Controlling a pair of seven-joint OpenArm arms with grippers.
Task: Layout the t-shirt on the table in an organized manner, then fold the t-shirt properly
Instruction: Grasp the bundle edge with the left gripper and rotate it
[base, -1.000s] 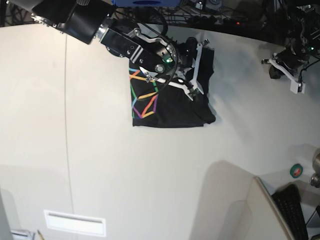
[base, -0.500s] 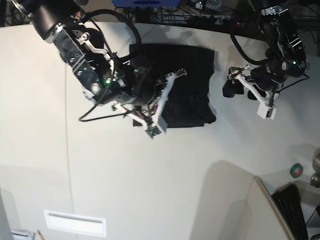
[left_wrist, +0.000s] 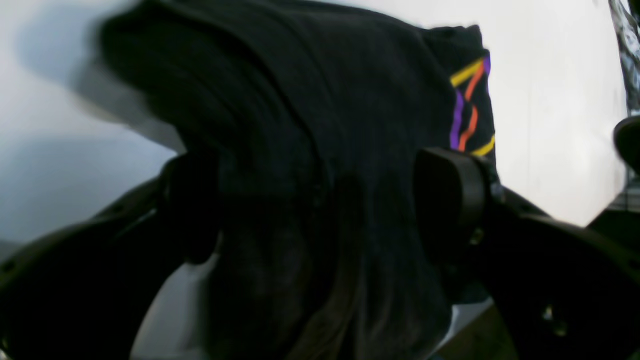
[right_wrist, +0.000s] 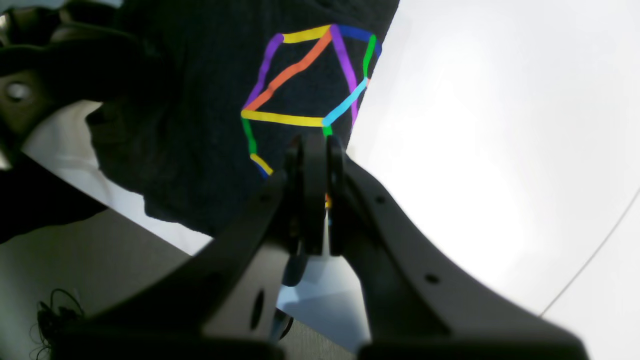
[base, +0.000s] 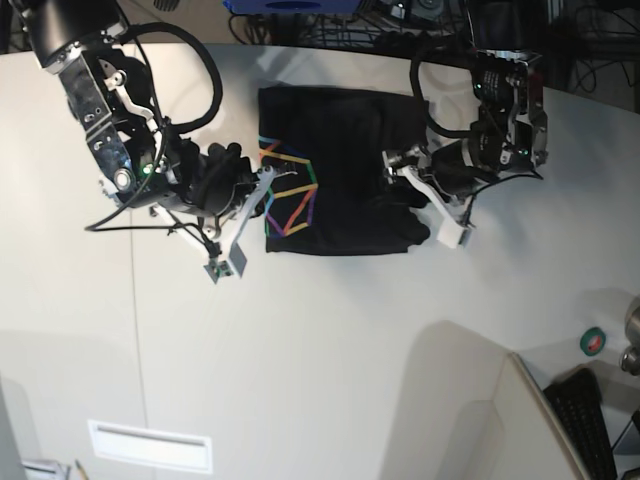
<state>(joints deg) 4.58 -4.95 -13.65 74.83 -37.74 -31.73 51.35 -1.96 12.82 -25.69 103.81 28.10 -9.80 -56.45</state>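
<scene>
Although the t-shirt (base: 340, 170) already lies as a compact dark rectangle toward the far middle of the desk (base: 330, 350), with its rainbow line graphic showing on the side nearer the right arm, the fold looks close to finished rather than finished — that is a judgement from how it lies. The layers are stacked and the outline is roughly square, but the edge beside the left arm is bunched and rumpled, so what seems left is to tidy or press that side and then draw both arms clear. The left tool (base: 425, 195) sits at that rumpled edge; in its wrist view its two fingers stand wide apart with a thick mound of black cloth between them, spread and not pinching it, so I read it as released around the fabric rather than gripping it. The right tool (base: 245, 205) hangs just beside the graphic edge of the shirt; in its wrist view the fingers (right_wrist: 314, 165) are pressed together, clenched on nothing that I can make out, with the coloured lines just beyond their tips. Whether those tips touch the cloth I cannot tell. As for containers, none that holds anything shows in these views — the desk carries only the shirt in the working area, with a small white vent panel (base: 150, 445) near the front edge and a small green-and-red round item (base: 592, 342) off to one side, well apart from the shirt.
</scene>
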